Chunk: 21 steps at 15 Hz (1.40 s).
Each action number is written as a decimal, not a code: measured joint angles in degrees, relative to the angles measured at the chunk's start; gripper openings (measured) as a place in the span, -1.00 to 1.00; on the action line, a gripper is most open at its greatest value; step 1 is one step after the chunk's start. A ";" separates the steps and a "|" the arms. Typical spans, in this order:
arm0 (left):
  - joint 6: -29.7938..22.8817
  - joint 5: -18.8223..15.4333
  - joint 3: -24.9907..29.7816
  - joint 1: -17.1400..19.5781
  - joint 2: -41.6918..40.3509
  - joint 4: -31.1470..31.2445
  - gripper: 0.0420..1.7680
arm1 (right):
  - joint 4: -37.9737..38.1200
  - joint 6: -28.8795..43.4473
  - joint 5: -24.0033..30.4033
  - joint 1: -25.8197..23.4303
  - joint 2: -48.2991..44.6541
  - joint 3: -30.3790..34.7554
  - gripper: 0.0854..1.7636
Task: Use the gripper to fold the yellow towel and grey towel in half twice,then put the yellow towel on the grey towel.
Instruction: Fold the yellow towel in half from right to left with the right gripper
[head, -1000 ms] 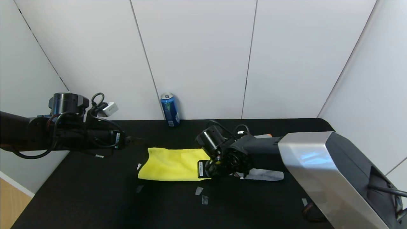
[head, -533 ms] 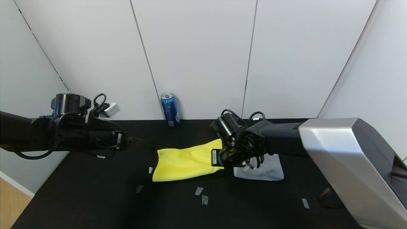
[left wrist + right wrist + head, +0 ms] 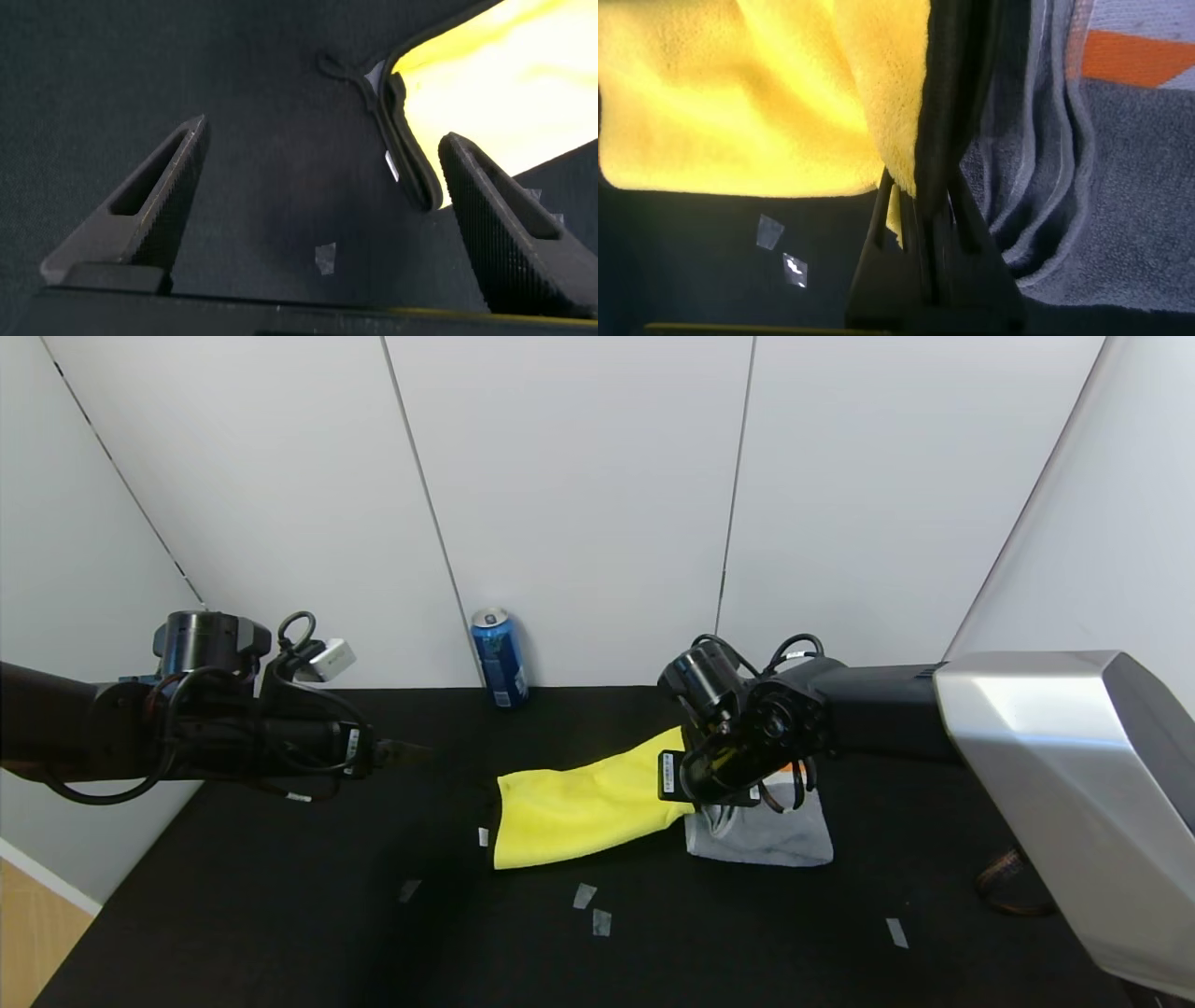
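- The right tool [image 3: 702, 782] pinches one end of the yellow towel [image 3: 579, 807], with its two fingers pressed together on the cloth.
- That end is lifted up, and the other end of the yellow towel rests on the black worktop [image 3: 280, 896].
- The grey towel [image 3: 775, 835] lies folded on the worktop, just under the right tool and on its right side.
- The yellow towel is long from left to right, and it hangs out to the left of the right tool.
- I think the next move is to carry the yellow towel to the right, so that it lands on the grey towel.
- The right arm is the near one. The left tool [image 3: 397, 751] hangs over the worktop well to the left, with its fingers spread wide and nothing in them.
- The right wrist view shows the yellow cloth [image 3: 878, 112] squeezed in the tool and an orange patch [image 3: 1139, 56] on the grey towel.
- The left wrist view shows the black trim [image 3: 406, 154] on the far end of the yellow towel.
- Only the head view shows a blue can [image 3: 498, 658] by the back wall.
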 joint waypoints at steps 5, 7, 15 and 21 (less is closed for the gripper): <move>0.00 0.05 0.07 0.00 -0.11 -0.02 0.94 | -2.32 -2.33 -0.02 1.84 -0.24 -0.44 -0.93; 0.00 0.06 0.09 0.00 -0.11 0.00 0.94 | -3.56 -4.00 -0.02 3.23 -0.24 -0.46 -0.93; 0.06 0.09 0.05 -0.02 -0.11 -0.02 0.94 | -11.87 -11.34 0.38 10.69 2.04 -0.52 -0.93; 0.17 0.16 0.05 0.00 -0.02 -0.09 0.94 | -18.77 -13.17 3.91 12.18 5.51 -0.55 -0.93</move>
